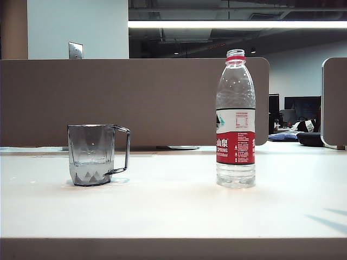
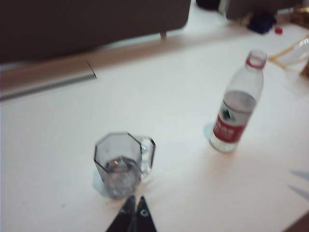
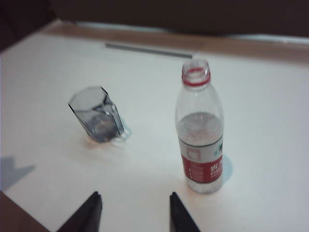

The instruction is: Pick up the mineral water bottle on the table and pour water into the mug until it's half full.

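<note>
Bottle stands upright on the table, right of centre in the exterior view, cap off, red ring at the neck, red-and-white label around the lower body. You can see water in it, its level lying above the label in both wrist views. Mug sits well apart to the bottle's left, upright, handle turned toward the bottle; you cannot tell whether it holds any liquid. Neither arm shows in the exterior view. Right gripper hangs high above the table, well away from the bottle, jaws spread with a clear gap, pinching nothing. Left gripper hovers high above the table, well away from the mug, its two fingertips pressed together, touching nothing. Brown partition runs behind the table.
</note>
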